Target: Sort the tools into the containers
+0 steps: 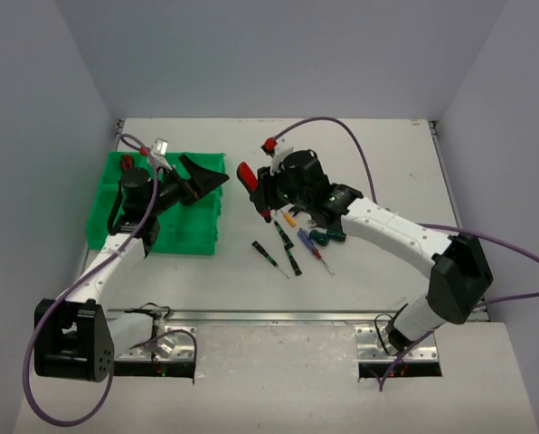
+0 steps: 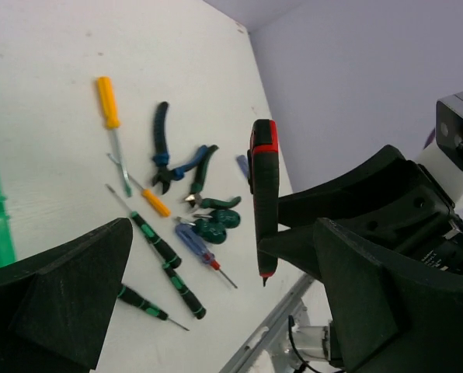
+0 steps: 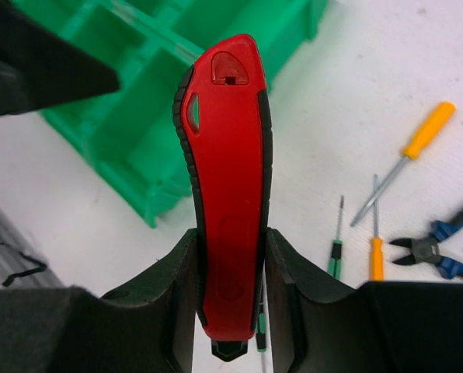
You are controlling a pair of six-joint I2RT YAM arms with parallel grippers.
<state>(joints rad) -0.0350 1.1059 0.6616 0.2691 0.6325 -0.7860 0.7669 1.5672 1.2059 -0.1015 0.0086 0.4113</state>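
Right hand (image 3: 231, 249) clamped on red-handled tool (image 3: 228, 155), held above desk centre, long axis slanting past green bin (image 1: 190, 242) by desk's left edge. Left hand (image 1: 206, 181) spread wide over bin, nearer it.

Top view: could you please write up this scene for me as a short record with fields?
right fingers: shut on red tool, between bin and loose tools
left fingers: open, empty, over bin
bin: green, compartments, left side of table
loose tools: screwdrivers and pliers lying on table, right of bin
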